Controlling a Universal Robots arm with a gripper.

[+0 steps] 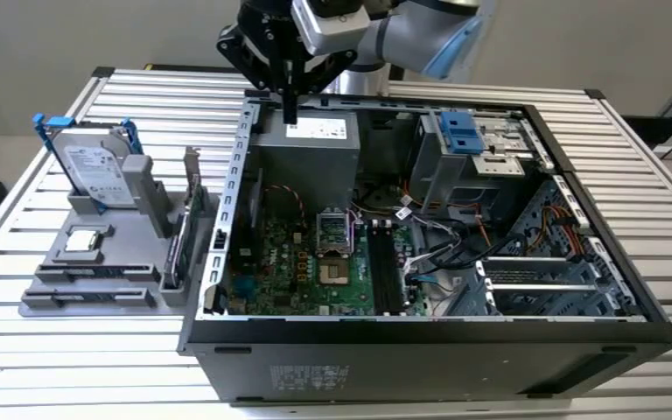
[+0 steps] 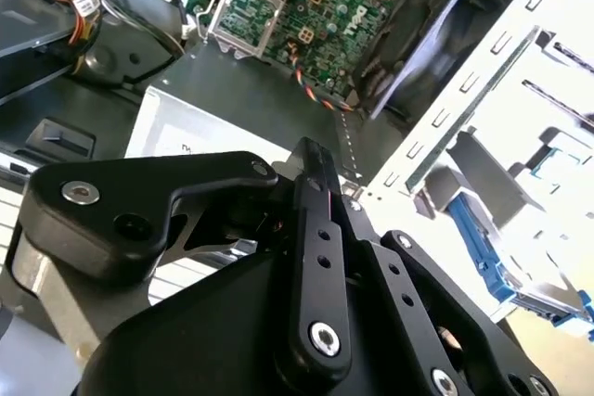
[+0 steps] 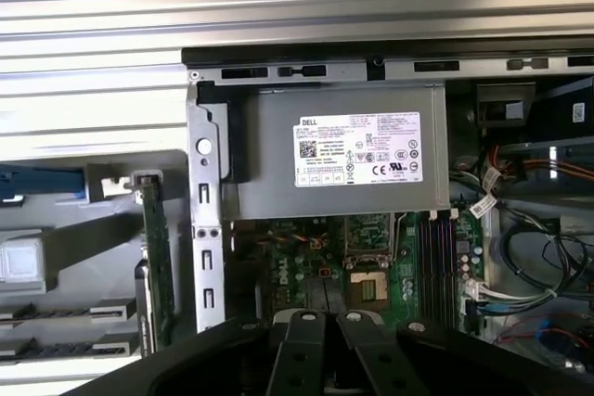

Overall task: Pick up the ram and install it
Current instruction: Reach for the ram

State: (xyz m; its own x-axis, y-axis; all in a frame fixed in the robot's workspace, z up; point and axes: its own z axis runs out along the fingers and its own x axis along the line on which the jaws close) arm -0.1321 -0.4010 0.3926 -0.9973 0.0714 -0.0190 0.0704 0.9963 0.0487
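On the slatted metal table (image 1: 32,367), open slats on the exterior view's right. An open black computer case (image 1: 430,354); a grey parts holder (image 1: 91,302) just beside its outer wall. My gripper (image 1: 293,118) hangs over the far rim, above the grey power supply box (image 1: 312,153), fingers together, empty. The thin dark ram stick (image 1: 174,258) stands on edge in that holder.

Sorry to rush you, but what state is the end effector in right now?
End effector: closed, with nothing visibly held.
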